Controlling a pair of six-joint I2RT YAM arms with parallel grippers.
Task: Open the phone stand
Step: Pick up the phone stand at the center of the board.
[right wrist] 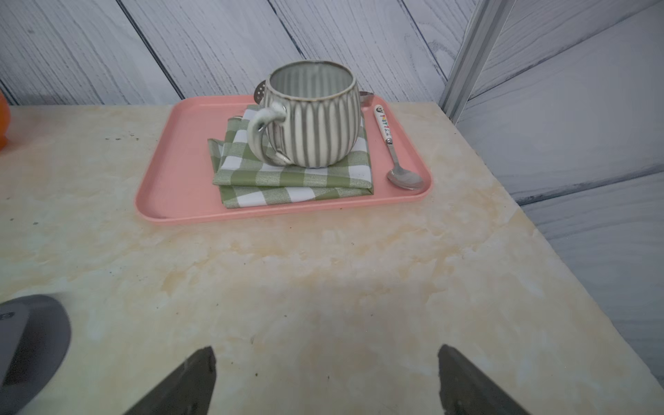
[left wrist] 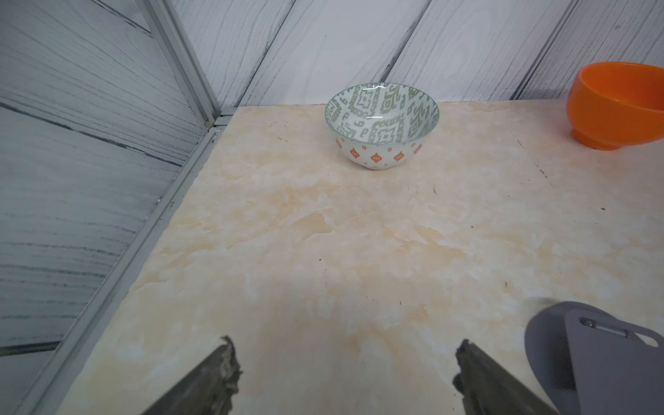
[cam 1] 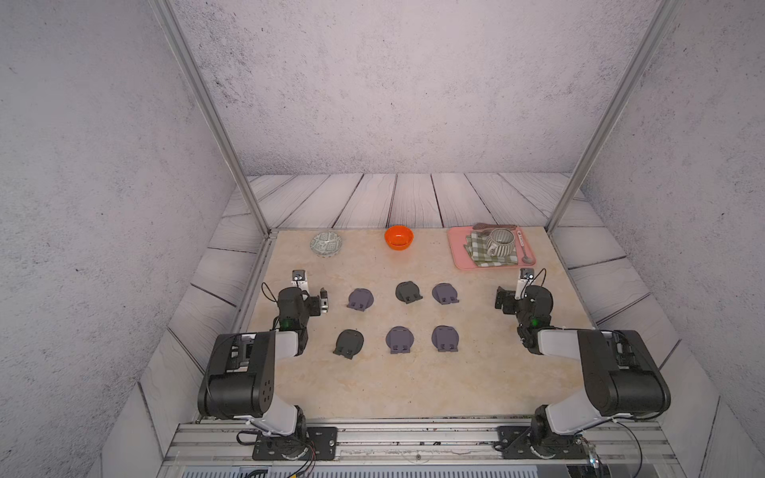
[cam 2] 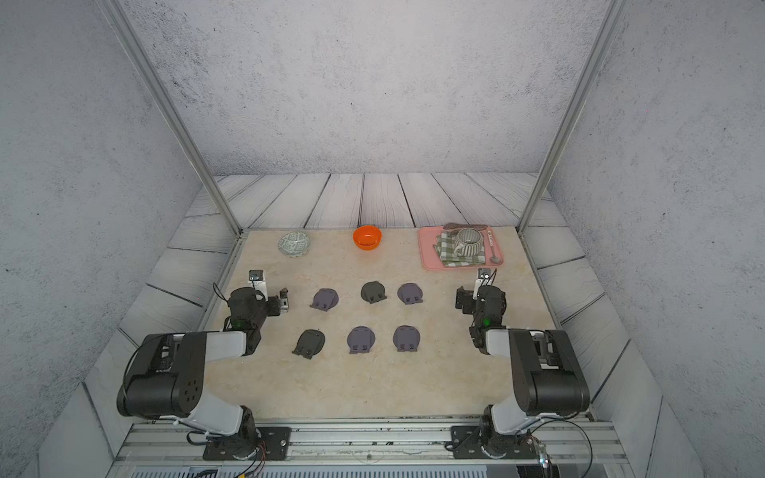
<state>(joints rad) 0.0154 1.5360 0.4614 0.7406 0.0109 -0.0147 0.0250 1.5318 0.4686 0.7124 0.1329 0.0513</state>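
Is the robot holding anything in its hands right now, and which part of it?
Nothing is held. The left gripper and the right gripper are both open above the table, and the phone stands lie untouched.

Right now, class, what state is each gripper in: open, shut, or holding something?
Left gripper: open, holding nothing.
Right gripper: open, holding nothing.
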